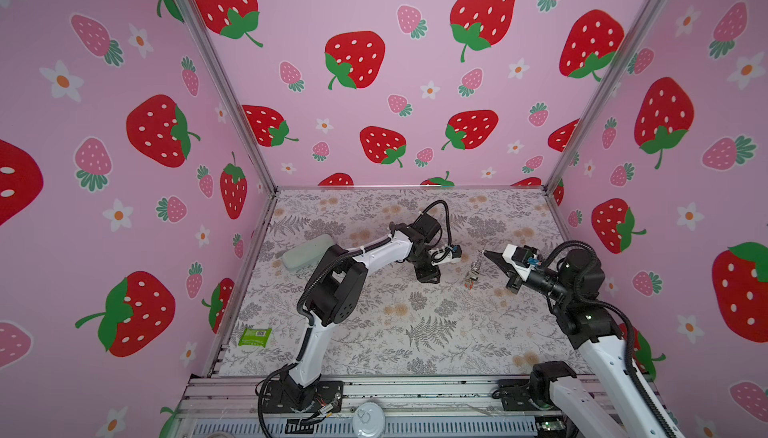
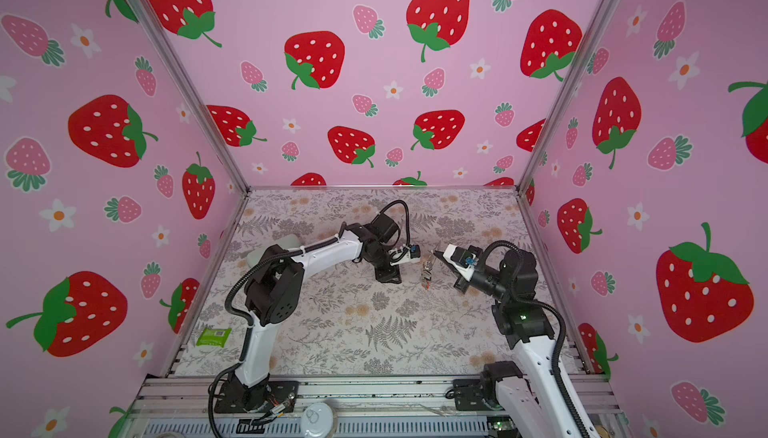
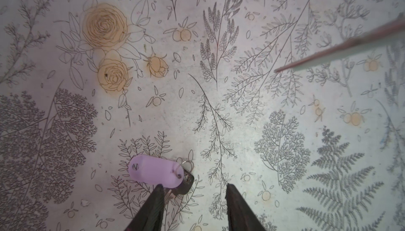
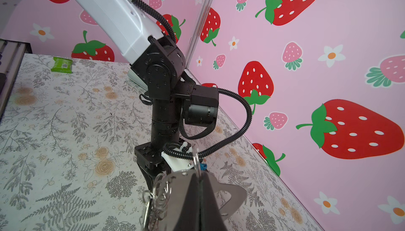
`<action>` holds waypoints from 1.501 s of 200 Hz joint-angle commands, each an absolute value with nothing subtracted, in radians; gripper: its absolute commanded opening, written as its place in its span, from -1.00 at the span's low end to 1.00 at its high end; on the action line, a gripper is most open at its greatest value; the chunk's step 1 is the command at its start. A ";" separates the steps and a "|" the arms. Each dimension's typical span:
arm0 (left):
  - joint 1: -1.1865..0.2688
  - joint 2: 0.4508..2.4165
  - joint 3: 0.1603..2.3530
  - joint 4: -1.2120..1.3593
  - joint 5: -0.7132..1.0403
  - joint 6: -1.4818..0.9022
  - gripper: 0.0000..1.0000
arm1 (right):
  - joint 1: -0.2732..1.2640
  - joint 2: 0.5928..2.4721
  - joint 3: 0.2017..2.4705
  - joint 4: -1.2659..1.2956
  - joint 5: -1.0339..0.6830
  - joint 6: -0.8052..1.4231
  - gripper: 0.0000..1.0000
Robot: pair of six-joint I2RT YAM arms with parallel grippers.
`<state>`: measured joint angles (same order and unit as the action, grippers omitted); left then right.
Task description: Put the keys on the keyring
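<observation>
**A:** Strawberry-papered walls box in a surface [image 1: 415,332] printed with grey ferns and tan roses. What is each arm doing?

**B:** The right end effector [image 4: 199,181] has its jaws pressed together on the keyring [image 4: 196,160]. The thin ring stands up out of its fingertips, with the chain [image 4: 161,188] and taupe strap [image 4: 234,194] to either side. In a top view a small bunch [image 1: 472,277] dangles under its tip.

**A:** And the left?

**B:** The left end effector [image 3: 195,197] points down, jaws apart. The lilac-tagged key [image 3: 155,171] lies flat on the surface with its head in the gap and most of the tag out past one finger [image 3: 156,199].

**A:** What could go wrong?

**B:** Closing here could shove the tag aside, because most of it sits off to one side of the gap. The key is also thin and flat, so a finger may ride over it. A pinch on the plastic tag alone would let the key swing, making its hole hard to aim. And the ring is held by its edge, so a firm push could twist it in the grip.
</observation>
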<state>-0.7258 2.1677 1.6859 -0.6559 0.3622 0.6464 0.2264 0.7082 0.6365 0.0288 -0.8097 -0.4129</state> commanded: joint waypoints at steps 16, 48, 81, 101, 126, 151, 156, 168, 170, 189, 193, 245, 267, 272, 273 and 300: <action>-0.752 2.224 1.743 -0.684 0.312 0.601 0.01 | 0.228 0.692 0.654 0.054 -0.840 -0.414 -1.00; -0.755 2.232 1.740 -0.668 0.302 0.554 0.06 | 0.228 0.686 0.651 0.055 -0.838 -0.412 -1.00; -0.756 2.209 1.692 -0.641 0.313 0.520 0.05 | 0.228 0.687 0.650 0.058 -0.838 -0.415 -1.00; -0.756 2.180 1.630 -0.605 0.315 0.498 0.02 | 0.227 0.689 0.647 0.058 -0.839 -0.418 -1.00; -0.755 2.153 1.568 -0.568 0.312 0.470 -0.03 | 0.228 0.695 0.643 0.066 -0.839 -0.420 -1.00; -0.755 2.136 1.533 -0.549 0.311 0.439 -0.14 | 0.228 0.700 0.641 0.070 -0.842 -0.420 -1.00; -0.756 2.129 1.519 -0.537 0.310 0.429 -0.16 | 0.228 0.700 0.641 0.071 -0.841 -0.420 -1.00; -0.754 2.111 1.484 -0.501 0.297 0.394 -0.18 | 0.228 0.698 0.638 0.072 -0.841 -0.420 -1.00; -0.754 2.108 1.478 -0.496 0.294 0.388 -0.19 | 0.229 0.698 0.639 0.072 -0.841 -0.420 -1.00; -0.749 2.079 1.426 -0.449 0.271 0.312 -0.27 | 0.228 0.695 0.634 0.072 -0.840 -0.420 -1.00; -0.746 2.072 1.413 -0.438 0.265 0.293 -0.28 | 0.228 0.695 0.634 0.073 -0.839 -0.420 -1.00; -0.744 1.979 1.237 -0.289 0.169 -0.022 -0.31 | 0.227 0.701 0.621 0.094 -0.849 -0.410 -1.00; -0.750 1.935 1.173 -0.223 0.162 -0.127 -0.30 | 0.228 0.706 0.622 0.100 -0.854 -0.410 -1.00; -0.755 1.923 1.164 -0.211 0.153 -0.142 -0.29 | 0.227 0.707 0.623 0.100 -0.854 -0.411 -1.00; -0.756 1.920 1.162 -0.208 0.151 -0.146 -0.29 | 0.228 0.707 0.622 0.101 -0.855 -0.411 -1.00; -0.767 1.878 1.161 -0.193 0.109 -0.179 -0.24 | 0.228 0.712 0.621 0.106 -0.860 -0.411 -1.00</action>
<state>-0.7547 1.9102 1.1687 -0.2184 0.1741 -0.0788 0.2264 0.7116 0.6273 0.0669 -0.8249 -0.4126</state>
